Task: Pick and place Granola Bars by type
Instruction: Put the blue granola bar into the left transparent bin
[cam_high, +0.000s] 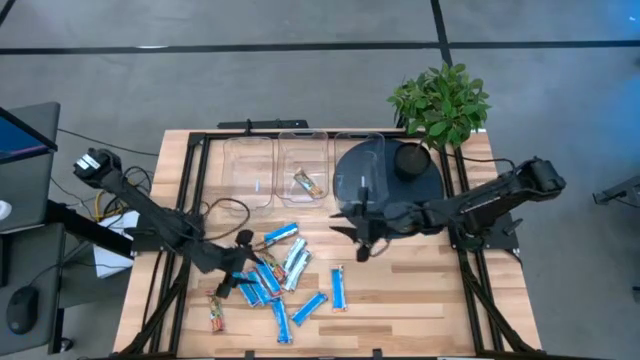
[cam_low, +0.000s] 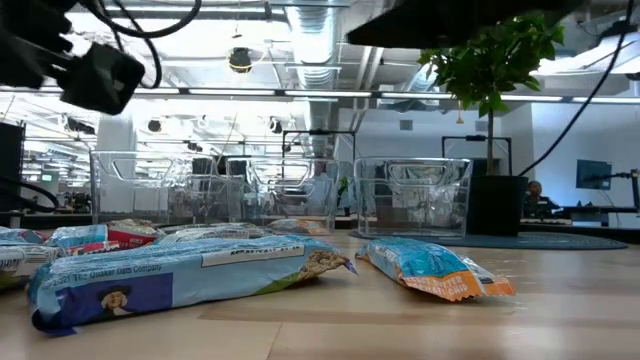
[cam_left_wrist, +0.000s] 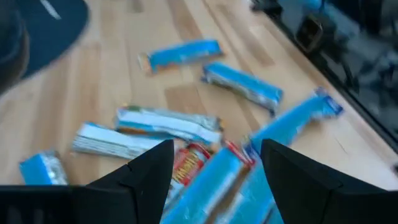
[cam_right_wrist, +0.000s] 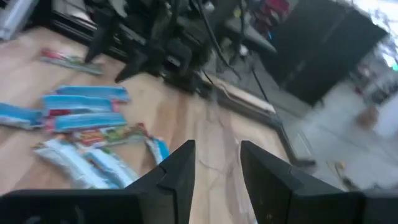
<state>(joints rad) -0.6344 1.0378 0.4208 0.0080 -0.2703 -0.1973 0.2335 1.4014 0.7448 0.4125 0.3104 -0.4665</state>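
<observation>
Several blue-wrapped granola bars (cam_high: 272, 275) lie flat in a loose pile on the wooden table's near left; they also show in the low view (cam_low: 190, 275). A silvery-green bar (cam_left_wrist: 165, 121) and a red-wrapped bar (cam_left_wrist: 189, 163) lie among them. An orange-red bar (cam_high: 216, 314) lies apart, near the front edge. One bar (cam_high: 308, 183) lies in the middle clear bin. My left gripper (cam_high: 235, 282) is open over the pile's left side; in the left wrist view (cam_left_wrist: 214, 158) its fingers stand either side of the red bar and a blue bar. My right gripper (cam_high: 362, 245) is open and empty, right of the pile (cam_right_wrist: 217, 162).
Three clear bins (cam_high: 250, 170) (cam_high: 305, 150) (cam_high: 352, 150) stand in a row at the table's far side. A dark round mat (cam_high: 420, 180) and a potted plant (cam_high: 440, 100) are at the far right. Bare wood lies at the near right (cam_high: 420, 300).
</observation>
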